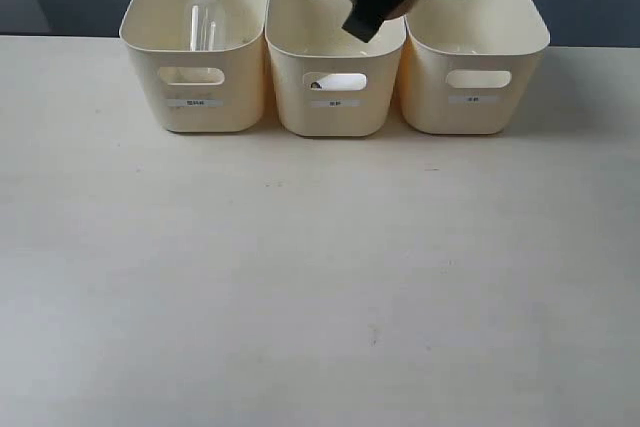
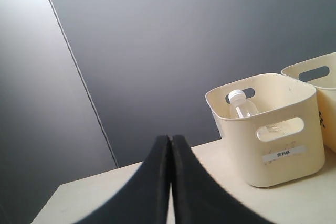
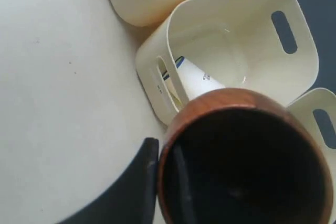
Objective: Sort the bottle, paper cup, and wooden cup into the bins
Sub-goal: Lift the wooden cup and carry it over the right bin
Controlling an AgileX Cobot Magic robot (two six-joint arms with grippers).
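Right tool (image 3: 163,148) nearly closed on wooden cup (image 3: 247,161): rim pinched, one finger inside, one outside. Cup mouth faces back at the wrist, axis along the fingers. Below the tool, paper cup (image 3: 197,82) lies on its side in middle bin (image 3: 252,24); which end is the rim, can't tell. Left tool (image 2: 170,182) closed, empty; bottle (image 2: 241,109) upright ahead of it, cap up, in the end bin (image 2: 283,171).

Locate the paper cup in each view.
Exterior: the paper cup shows through the front cutout of the middle bin.
Left wrist: not in view.
Right wrist: inside that bin, beyond the wooden cup.
Shared landmark: the middle bin, partly seen by the left wrist too.
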